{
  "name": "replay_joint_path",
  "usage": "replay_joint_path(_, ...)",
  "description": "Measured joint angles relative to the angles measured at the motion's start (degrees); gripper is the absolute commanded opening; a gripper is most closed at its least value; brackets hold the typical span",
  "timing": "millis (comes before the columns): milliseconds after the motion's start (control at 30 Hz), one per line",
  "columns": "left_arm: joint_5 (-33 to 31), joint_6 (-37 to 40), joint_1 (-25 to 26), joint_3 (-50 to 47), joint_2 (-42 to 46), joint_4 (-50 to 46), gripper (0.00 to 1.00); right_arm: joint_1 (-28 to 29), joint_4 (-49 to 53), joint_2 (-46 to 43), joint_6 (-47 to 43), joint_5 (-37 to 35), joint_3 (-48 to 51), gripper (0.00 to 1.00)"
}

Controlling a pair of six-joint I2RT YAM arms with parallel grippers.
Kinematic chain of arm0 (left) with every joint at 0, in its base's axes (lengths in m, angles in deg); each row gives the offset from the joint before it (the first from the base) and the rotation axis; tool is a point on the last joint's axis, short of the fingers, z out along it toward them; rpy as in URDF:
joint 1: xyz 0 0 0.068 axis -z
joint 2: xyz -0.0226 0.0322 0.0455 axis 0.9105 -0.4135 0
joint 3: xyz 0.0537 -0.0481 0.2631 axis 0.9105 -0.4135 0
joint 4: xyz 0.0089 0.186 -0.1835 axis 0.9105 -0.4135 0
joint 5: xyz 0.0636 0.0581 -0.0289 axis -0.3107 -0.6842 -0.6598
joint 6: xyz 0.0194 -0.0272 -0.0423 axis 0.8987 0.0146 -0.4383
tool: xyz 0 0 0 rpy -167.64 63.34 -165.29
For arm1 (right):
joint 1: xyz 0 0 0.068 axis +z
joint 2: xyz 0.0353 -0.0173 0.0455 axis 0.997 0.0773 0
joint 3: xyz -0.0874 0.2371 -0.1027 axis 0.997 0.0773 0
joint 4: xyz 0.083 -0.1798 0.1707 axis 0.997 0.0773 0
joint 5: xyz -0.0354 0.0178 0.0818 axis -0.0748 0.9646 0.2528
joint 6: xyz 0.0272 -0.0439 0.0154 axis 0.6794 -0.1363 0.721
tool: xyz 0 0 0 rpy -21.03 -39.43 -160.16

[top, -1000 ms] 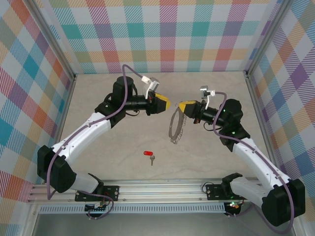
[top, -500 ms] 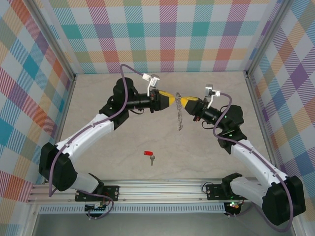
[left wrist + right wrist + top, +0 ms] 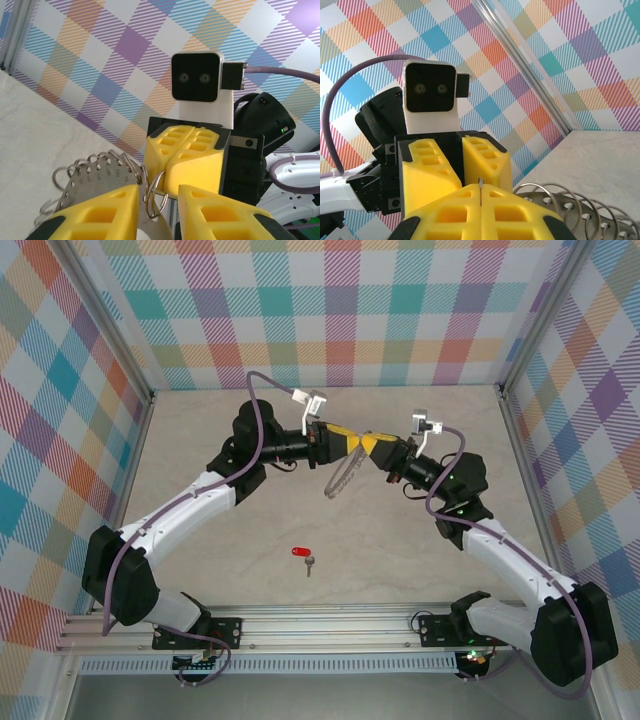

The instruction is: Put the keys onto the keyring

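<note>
Near the table (image 3: 400, 565) edge, the key (image 3: 309, 562) lies apart from the keyring (image 3: 340, 478).

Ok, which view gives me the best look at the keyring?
Left wrist: the keyring is close up, its numbered band and loops sharp. Top external shows it small and slanted. Right wrist catches a row of its loops at the bottom edge.

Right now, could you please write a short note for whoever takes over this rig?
The right end effector is shut on the keyring, holding it above the table in mid-workspace.
The left end effector is open, its fingers either side of the keyring's rim, facing the right one.
The key lies loose on the table towards the near edge, with nothing gripping it.
Done: keyring lifted.
Left: pick up the key and thread it onto the keyring.
</note>
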Motion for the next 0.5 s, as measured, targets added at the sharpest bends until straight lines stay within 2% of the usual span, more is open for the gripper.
replay_joint_path(133,-0.3,-0.5,0.0,-0.1,0.0,0.0,0.10,0.2,-0.7,0.4,0.0,-0.2,0.0,0.00)
replay_joint_path(233,-0.3,-0.7,0.0,-0.2,0.0,0.3,0.07,0.2,-0.9,0.4,0.0,-0.5,0.0,0.00)
replay_joint_path(300,-0.3,-0.7,0.0,-0.3,0.0,0.5,0.00,0.2,-0.9,0.4,0.0,-0.7,0.0,0.00)
replay_joint_path(400,-0.3,-0.5,0.0,-0.3,0.0,0.6,0.00,0.2,-0.9,0.4,0.0,-0.9,0.0,0.00)
replay_joint_path(467,-0.3,0.0,0.0,-0.3,0.0,0.3,0.00,0.2,-0.6,0.4,0.0,-0.8,0.0,0.25)
replay_joint_path(500,-0.3,0.7,0.0,-0.3,0.0,-0.5,0.00,0.2,0.1,0.4,-0.3,-0.9,0.0,0.34)
